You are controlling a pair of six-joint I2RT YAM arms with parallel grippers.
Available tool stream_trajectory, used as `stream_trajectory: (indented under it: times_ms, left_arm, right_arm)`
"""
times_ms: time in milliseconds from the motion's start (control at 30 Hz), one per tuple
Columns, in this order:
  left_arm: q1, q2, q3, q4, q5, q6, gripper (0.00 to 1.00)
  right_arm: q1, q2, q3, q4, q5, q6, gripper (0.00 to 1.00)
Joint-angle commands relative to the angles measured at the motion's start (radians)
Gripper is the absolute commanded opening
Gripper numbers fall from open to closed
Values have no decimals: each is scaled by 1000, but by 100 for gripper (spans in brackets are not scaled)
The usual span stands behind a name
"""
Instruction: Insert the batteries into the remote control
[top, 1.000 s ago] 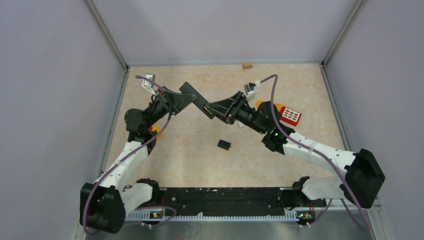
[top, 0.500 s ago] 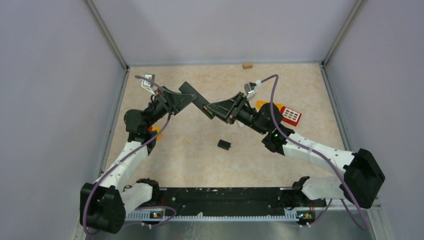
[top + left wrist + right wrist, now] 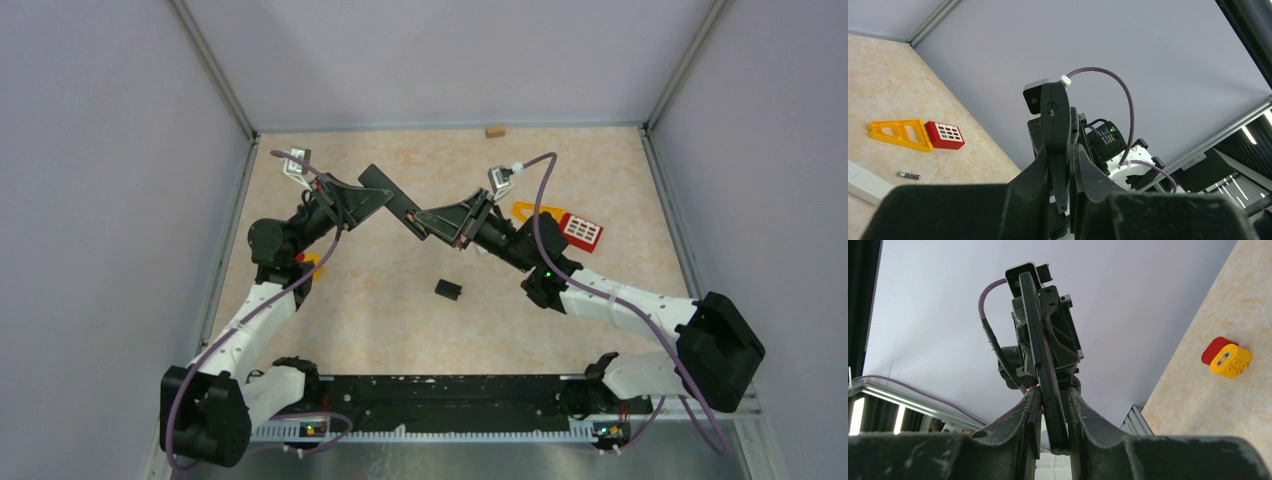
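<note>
As my left gripper [image 3: 1058,156] clamps hard on one end of the black remote control [image 3: 1055,120], I hold that slab edge-on and lifted clear of the table [image 3: 400,330]. My right gripper [image 3: 1050,402] has the opposite end: its two fingers [image 3: 1030,407] press in against both flat faces, so the remote bridges the gap between my two wrists. From above, the remote runs as a slanted bar between the two grippers, over the far half of the table.

Beyond my left fingers, one battery [image 3: 909,175] lies on its side on the tabletop, a tiny grey cylinder, apart from both grippers. It sits just in front of a yellow frame piece [image 3: 898,132] joined to a red windowed block [image 3: 945,135], and near a white bar [image 3: 863,182] at the picture's edge that I cannot identify. No other battery shows clearly on the table.

Below the raised remote, towards my bases, a small black cover piece [image 3: 448,289] rests on the table. A red-and-yellow toy brick [image 3: 1228,357] sits by my left arm, and a small brown block [image 3: 494,130] lies at the far wall.
</note>
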Motion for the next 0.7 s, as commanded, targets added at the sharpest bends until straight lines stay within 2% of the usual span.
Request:
stream_trajectory:
  times_ms: [0,233,433,667]
  left_arm:
    - [-1,-18,20,56,-1,14,0]
    - [-1,-18,26,49,9,18,0]
    - [-1,-28,7,42,14,56,0]
    - [-1,-30,-7,42,13,69,0]
  right_arm:
    - [-4,8,-8,18,-41,-50,20]
    - [-5,7,-18,-6,-36,-72,19]
    - [-6,6,30,-42,-21,-48,46]
    - [-6,7,62,-43,-6,-38,61]
